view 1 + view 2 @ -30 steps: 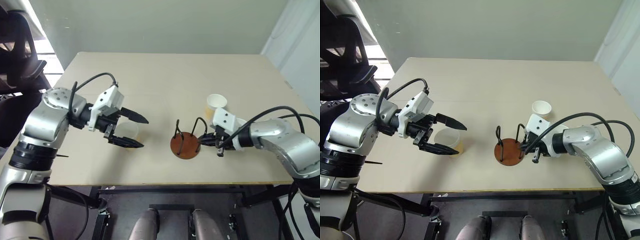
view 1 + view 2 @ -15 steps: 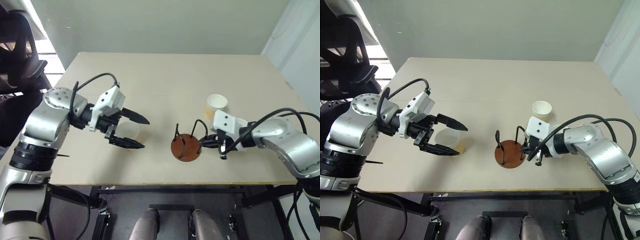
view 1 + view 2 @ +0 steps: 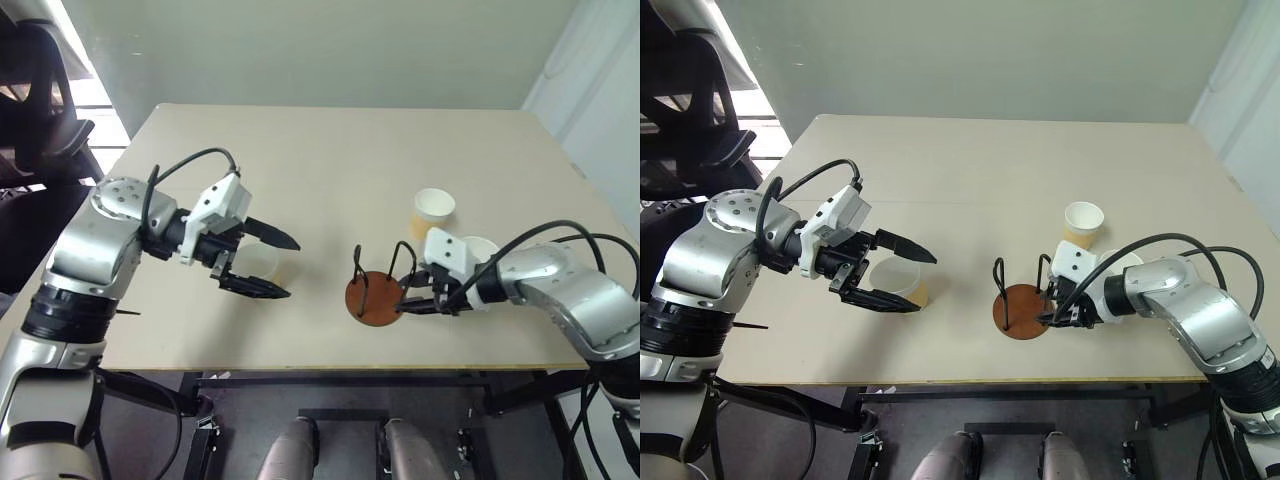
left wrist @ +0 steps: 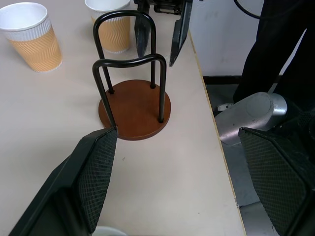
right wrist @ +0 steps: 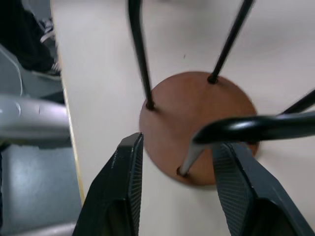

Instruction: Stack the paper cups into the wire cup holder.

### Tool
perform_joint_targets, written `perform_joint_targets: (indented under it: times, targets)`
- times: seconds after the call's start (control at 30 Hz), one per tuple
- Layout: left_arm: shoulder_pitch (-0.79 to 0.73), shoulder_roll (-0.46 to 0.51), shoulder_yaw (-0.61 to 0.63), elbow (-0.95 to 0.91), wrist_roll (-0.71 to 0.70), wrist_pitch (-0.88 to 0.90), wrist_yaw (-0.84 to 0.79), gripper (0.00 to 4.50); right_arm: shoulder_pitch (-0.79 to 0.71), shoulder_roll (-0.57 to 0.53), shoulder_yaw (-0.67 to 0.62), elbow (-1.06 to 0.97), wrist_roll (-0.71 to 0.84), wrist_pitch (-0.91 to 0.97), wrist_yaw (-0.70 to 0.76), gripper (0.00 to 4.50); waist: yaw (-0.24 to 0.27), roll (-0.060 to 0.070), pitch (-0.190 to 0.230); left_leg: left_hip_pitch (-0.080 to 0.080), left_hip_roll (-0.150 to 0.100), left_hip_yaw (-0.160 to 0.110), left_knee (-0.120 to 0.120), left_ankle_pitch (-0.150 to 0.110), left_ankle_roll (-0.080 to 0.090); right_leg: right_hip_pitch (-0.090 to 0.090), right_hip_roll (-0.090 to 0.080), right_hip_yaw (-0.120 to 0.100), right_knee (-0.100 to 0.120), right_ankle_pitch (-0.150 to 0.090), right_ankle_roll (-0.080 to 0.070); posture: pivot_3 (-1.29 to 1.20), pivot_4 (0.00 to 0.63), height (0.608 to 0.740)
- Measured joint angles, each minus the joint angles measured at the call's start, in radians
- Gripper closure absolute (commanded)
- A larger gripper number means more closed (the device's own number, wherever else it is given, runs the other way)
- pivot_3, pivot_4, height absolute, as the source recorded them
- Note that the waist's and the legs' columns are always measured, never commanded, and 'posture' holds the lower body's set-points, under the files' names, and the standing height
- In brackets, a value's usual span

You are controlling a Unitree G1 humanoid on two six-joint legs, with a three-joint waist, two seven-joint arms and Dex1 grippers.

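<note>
Tan-yellow paper cups (image 4: 30,36) with wavy ribbing, white rims; reddish-brown wire cup holder (image 4: 134,107) base, black loops; beige table (image 3: 330,170)

R end effector (image 5: 179,172) now open astride wire cup holder (image 3: 373,298) leg.

The worktop (image 3: 330,160) is a matt, smooth beige board with a paler edge strip. The holder (image 4: 134,104) has a reddish-brown disc base, smooth with a low sheen, perhaps varnished wood, and arches of smooth black wire with a dull gloss. The cups (image 4: 32,36) are paper: tan, wavy-ribbed walls, plain white insides and rolled rims. The right gripper (image 5: 179,169) has black fingers (image 5: 123,191) with finely textured matt pads; the left gripper's (image 3: 262,262) fingers (image 4: 96,174) show the same cross-hatched surface. Arm shells look like brushed silver metal, with white plastic housings.
</note>
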Motion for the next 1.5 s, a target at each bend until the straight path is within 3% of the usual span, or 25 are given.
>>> perform_joint_targets:
  times: [0.4, 0.7, 0.87, 0.97, 1.13, 1.5]
  targets:
    - [0.0, -0.029, 0.0, 0.011, 0.006, -0.003, 0.001, 0.28, -0.036, -0.041, -0.094, -0.003, 0.034, 0.024, -0.019, 2.4, 0.001, 0.0, 0.0, 0.0, 0.0, 0.0, 0.0, -0.001, 0.0, 0.0, 0.0, 0.0, 0.0, 0.0, 0.0, 0.0, 0.15, 0.74]
    - [-0.007, -0.036, 0.0, 0.021, 0.009, -0.001, 0.002, 0.28, -0.037, -0.165, -0.186, -0.043, 0.132, 0.0, 0.102, 2.4, 0.003, 0.0, 0.0, -0.001, 0.0, 0.0, 0.0, -0.002, 0.0, 0.0, 0.0, 0.0, -0.001, -0.002, 0.002, 0.0, 0.15, 0.74]
    - [-0.031, -0.04, 0.0, 0.043, 0.012, 0.0, 0.003, 0.28, -0.159, -0.156, -0.216, 0.017, 0.15, -0.024, 0.093, 2.4, 0.002, 0.0, 0.0, -0.001, 0.0, 0.0, 0.0, -0.002, 0.001, 0.0, 0.0, 0.001, -0.001, -0.002, 0.002, 0.0, 0.15, 0.74]
    - [-0.049, -0.046, 0.0, 0.06, 0.026, 0.0, 0.005, 0.28, -0.254, -0.145, -0.204, 0.111, 0.06, -0.123, 0.053, 2.4, 0.001, 0.0, 0.0, 0.001, 0.0, 0.0, 0.0, -0.002, 0.001, 0.001, 0.0, 0.0, 0.0, -0.001, 0.001, 0.0, 0.15, 0.74]
    - [-0.062, -0.06, -0.002, 0.093, 0.05, -0.006, 0.008, 0.28, -0.305, -0.119, -0.057, 0.34, -0.169, -0.354, 0.041, 2.4, 0.001, 0.0, 0.0, 0.001, 0.0, -0.001, 0.0, -0.002, 0.002, 0.0, 0.0, 0.0, 0.0, -0.001, 0.001, 0.0, 0.15, 0.74]
    - [-0.149, -0.084, 0.01, 0.272, 0.117, -0.075, 0.044, 0.28, -0.415, 0.022, 0.108, 0.701, -0.424, -0.686, 0.125, 2.4, 0.001, 0.0, 0.0, -0.001, 0.0, 0.0, 0.001, -0.003, 0.004, -0.001, -0.001, -0.001, -0.001, 0.0, 0.001, 0.0, 0.15, 0.74]
